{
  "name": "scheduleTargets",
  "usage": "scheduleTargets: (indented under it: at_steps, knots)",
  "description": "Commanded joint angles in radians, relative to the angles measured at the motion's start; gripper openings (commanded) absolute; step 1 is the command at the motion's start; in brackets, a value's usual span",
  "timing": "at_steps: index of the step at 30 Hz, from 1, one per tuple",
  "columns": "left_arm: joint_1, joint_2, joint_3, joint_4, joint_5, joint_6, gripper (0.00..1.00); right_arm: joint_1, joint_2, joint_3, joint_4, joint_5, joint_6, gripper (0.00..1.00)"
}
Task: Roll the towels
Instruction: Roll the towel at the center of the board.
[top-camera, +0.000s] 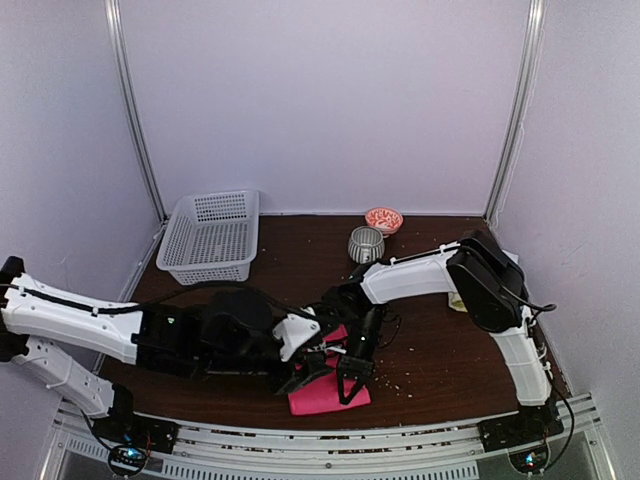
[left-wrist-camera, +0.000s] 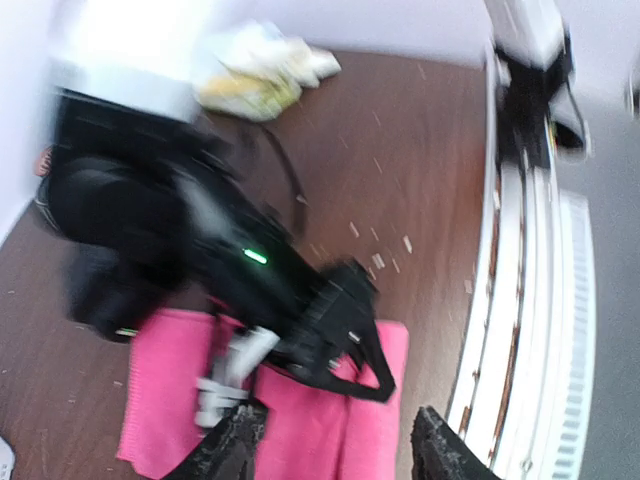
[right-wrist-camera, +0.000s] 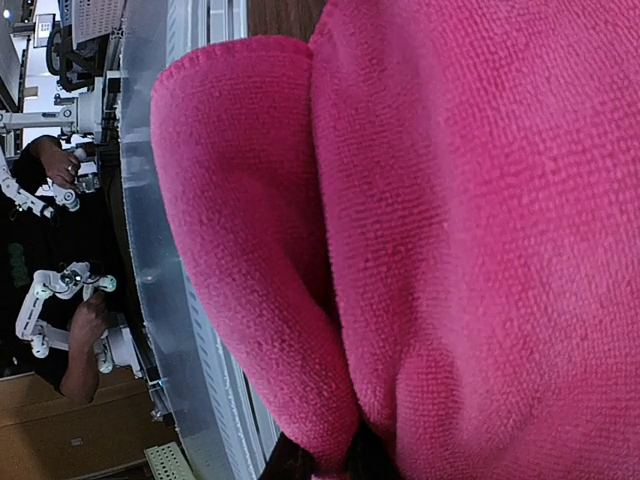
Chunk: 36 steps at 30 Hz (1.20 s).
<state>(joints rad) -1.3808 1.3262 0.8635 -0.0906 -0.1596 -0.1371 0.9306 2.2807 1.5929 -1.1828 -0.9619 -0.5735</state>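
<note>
Towel pinched at near table edge

Pink towel (top-camera: 325, 398) lay on the dark brown wood-grain table (top-camera: 440, 360), close to the near edge, just beside the ribbed metal rail (left-wrist-camera: 530, 300). Its fabric was fuzzy microfibre with a fine looped pile, bright pink, soft and thick. In the right wrist view it filled the middle and right of the frame, one edge turned over into a rounded, padded fold, and the cloth bunched down toward dark fingertips at the bottom. The right gripper (top-camera: 352, 378) was clamped narrow on that fold of the pink towel. The left gripper (left-wrist-camera: 335, 455) hung over the same towel from the left, its black fingers (left-wrist-camera: 235, 445) spread apart with nothing between them.

The left wrist view was motion-blurred. Pale cloths (left-wrist-camera: 255, 75), yellowish and white, sat crumpled in a loose heap at the right side of the table, well apart from the pink towel. A white plastic lattice basket (top-camera: 208, 238), rectangular, stood at the far left. A grey ribbed cup (top-camera: 366, 243) and a small round pink-patterned bowl (top-camera: 384, 218) stood near the back wall. Light crumbs (left-wrist-camera: 385, 262) were scattered over the wood.
</note>
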Motion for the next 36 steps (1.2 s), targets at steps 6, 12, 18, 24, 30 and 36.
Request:
scheduleTargets:
  at_steps: [6,12,18,24,30,36]
  knots:
    - [-0.069,0.331,0.113,-0.178,-0.159,0.103,0.64,-0.006,0.075,-0.015,0.064,0.203,0.031,0.06]
    - [-0.069,0.442,0.146,-0.163,-0.159,0.125,0.55,-0.006,0.069,-0.026,0.072,0.199,0.035,0.06]
    - [-0.069,0.465,0.149,-0.143,-0.131,0.130,0.40,-0.006,0.050,-0.037,0.075,0.194,0.032,0.07]
    - [-0.069,0.445,0.133,-0.128,-0.125,0.128,0.28,-0.013,0.012,-0.034,0.056,0.164,0.022,0.09]
    - [-0.069,0.435,0.103,-0.120,-0.092,0.119,0.12,-0.079,-0.074,0.044,-0.073,0.135,-0.060,0.25]
    - [-0.069,0.418,0.079,-0.088,-0.057,0.120,0.10,-0.140,-0.087,0.183,-0.052,0.149,-0.018,0.32]
